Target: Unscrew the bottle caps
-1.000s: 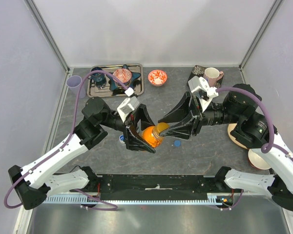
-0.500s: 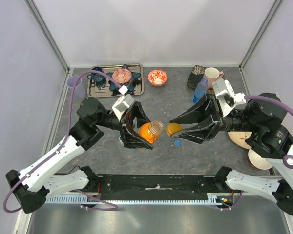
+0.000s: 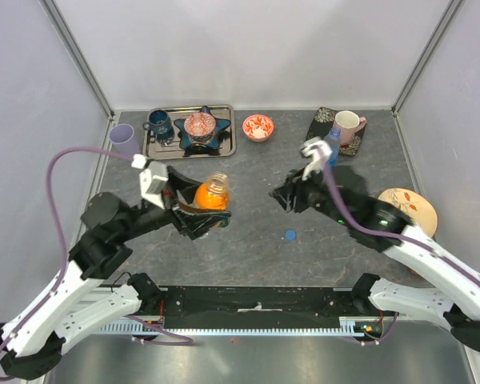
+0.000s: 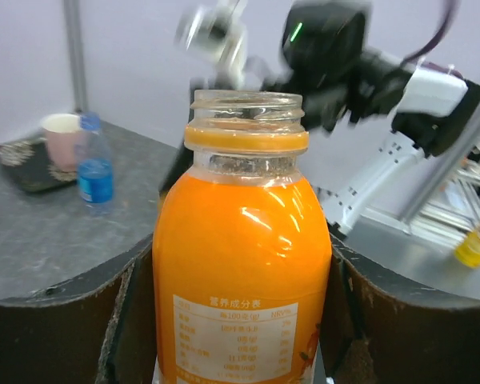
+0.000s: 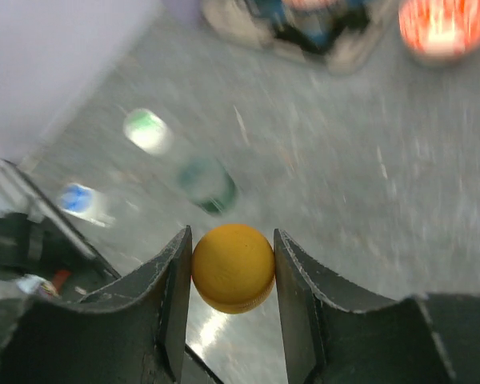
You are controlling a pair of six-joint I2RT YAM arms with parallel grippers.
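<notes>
The left gripper [image 4: 238,304] clamps the opened orange bottle [image 4: 244,200]; the right gripper [image 5: 232,248], apart to its right, pinches the orange cap [image 5: 233,272].

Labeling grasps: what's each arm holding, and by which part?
Left jaws: orange bottle, clamped across its body below the neck, cap off. Right jaws: orange cap, pinched across its sides.
</notes>
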